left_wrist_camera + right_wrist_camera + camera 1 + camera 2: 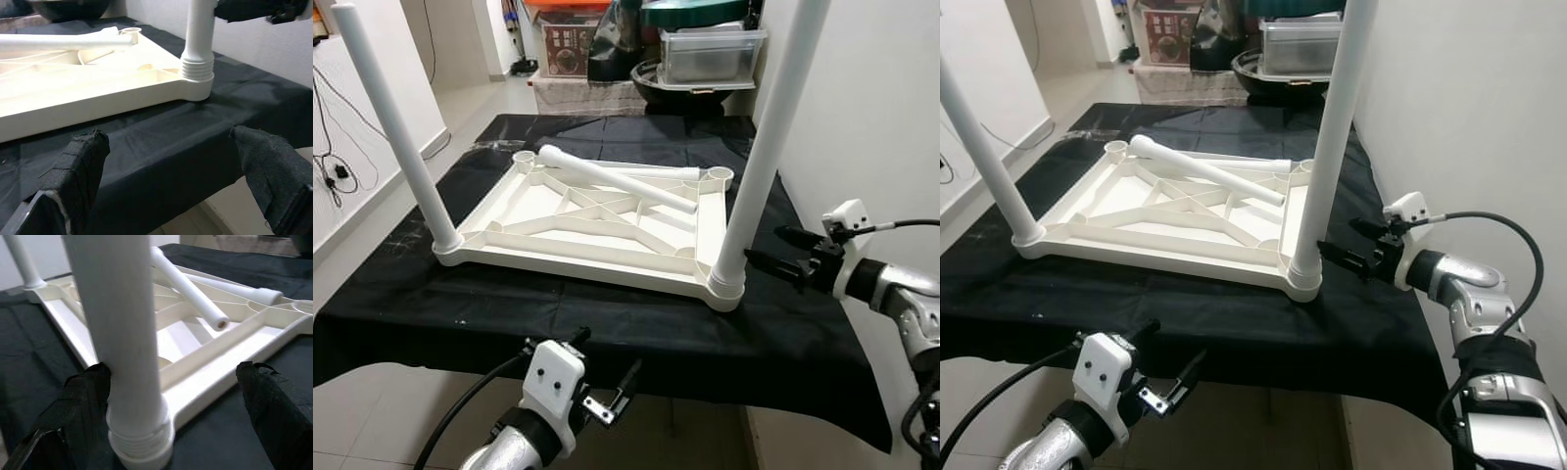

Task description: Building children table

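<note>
The white children's table top (578, 220) lies upside down on a black cloth (607, 323). Two white legs stand screwed into its near corners: the left leg (396, 137) and the right leg (769, 147). Two loose legs (617, 178) lie across the far part of the top, and the far corner sockets (722, 174) are bare. My right gripper (764, 245) is open just right of the right leg's base; in the right wrist view that leg (122, 333) stands against one finger (83, 401). My left gripper (605, 357) hangs open near the table's front edge.
A plastic bin (710, 54), a black basin (656, 78) and a box (568, 44) stand beyond the far end. A white wall (881, 117) runs close along the right side. Tiled floor (372, 225) and cables (333, 166) are on the left.
</note>
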Available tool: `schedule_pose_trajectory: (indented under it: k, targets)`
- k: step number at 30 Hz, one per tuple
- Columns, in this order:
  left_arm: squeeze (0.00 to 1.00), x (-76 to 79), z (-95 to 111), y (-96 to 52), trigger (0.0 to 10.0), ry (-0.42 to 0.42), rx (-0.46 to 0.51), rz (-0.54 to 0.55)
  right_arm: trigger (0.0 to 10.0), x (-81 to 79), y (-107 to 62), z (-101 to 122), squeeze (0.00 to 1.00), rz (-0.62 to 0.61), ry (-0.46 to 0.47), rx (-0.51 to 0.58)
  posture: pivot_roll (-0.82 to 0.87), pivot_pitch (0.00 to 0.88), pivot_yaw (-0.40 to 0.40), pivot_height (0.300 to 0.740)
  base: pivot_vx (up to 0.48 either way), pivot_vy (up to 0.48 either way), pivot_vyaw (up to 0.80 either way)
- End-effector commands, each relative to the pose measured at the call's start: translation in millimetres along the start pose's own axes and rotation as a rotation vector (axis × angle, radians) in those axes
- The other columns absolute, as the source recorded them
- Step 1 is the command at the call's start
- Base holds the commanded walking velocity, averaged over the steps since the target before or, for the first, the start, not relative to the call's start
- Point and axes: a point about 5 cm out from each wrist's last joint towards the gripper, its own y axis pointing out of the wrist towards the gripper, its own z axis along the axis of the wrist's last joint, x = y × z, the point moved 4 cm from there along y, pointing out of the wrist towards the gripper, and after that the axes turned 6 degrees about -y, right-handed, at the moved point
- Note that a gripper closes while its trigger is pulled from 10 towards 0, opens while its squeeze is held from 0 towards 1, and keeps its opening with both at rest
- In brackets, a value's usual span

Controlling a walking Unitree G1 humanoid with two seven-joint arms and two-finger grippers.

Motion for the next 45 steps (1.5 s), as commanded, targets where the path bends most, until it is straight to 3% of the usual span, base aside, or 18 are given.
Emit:
schedule_pose_trajectory:
  k: [1,12,23,45]
  targets:
    - [0.0,2.5,4,-2.0,10.0,0.008,0.016,-0.004,10.0,-3.7,6.3,3,0.0,0.028,-0.017,0.009,0.13,0.115,-0.016,0.74,0.0,0.0,0.0]
    - [0.0,3.3,3,-2.7,10.0,-0.001,0.011,0.0,10.0,-10.8,14.9,3,0.0,0.1,-0.031,0.017,0.13,0.122,-0.018,0.74,0.0,0.0,0.0]
    - [0.0,3.4,3,-2.5,10.0,0.0,0.007,-0.001,10.0,-14.7,35.3,17,0.0,0.112,-0.045,0.072,0.13,0.118,-0.021,0.74,0.0,0.0,0.0]
    - [0.0,5.6,4,-2.2,10.0,-0.006,0.014,-0.006,10.0,-27.2,55.9,29,0.0,0.188,-0.036,0.097,0.13,0.109,-0.03,0.74,0.0,0.0,0.0]
